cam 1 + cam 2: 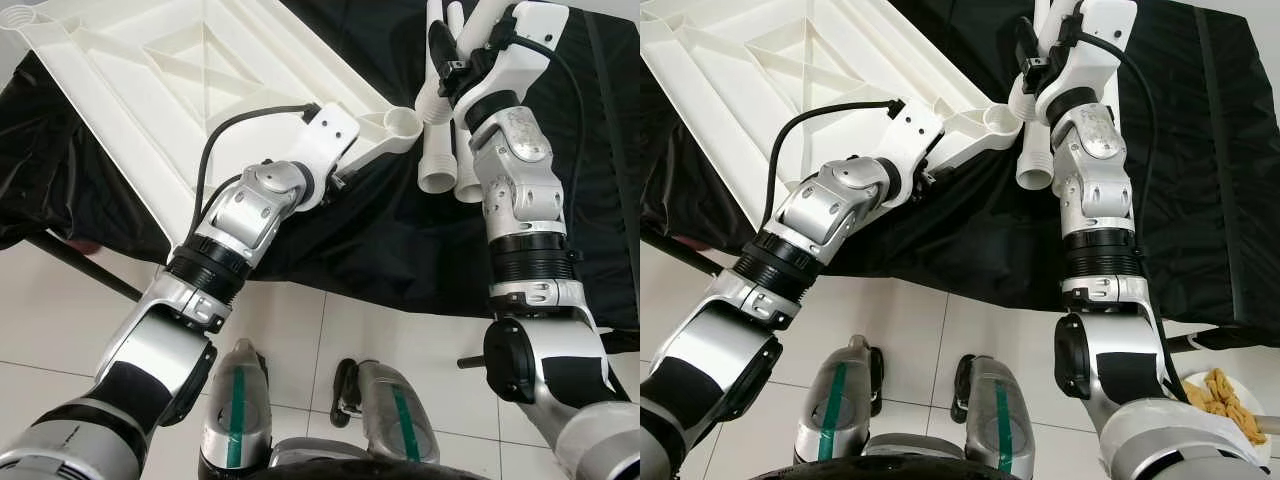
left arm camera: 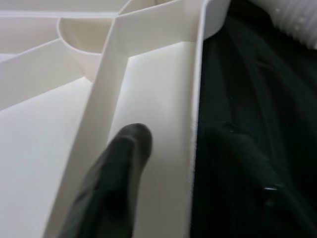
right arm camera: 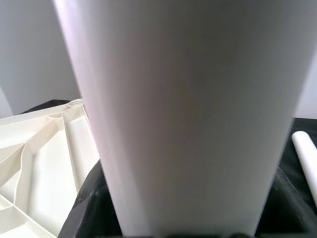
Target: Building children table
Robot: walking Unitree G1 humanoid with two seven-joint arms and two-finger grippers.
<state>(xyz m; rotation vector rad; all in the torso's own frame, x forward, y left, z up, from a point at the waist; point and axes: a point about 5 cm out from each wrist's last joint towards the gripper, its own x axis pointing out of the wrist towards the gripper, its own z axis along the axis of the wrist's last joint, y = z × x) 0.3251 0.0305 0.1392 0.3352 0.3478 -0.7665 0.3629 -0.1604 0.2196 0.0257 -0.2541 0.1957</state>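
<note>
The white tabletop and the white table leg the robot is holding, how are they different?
The tabletop is wide, flat and ribbed on its upturned underside; the table leg is a long round tube. The tabletop lies on the black cloth, its rim between the left gripper's open fingers; the table leg is lifted by the right gripper near the corner socket. Both are white plastic.
</note>
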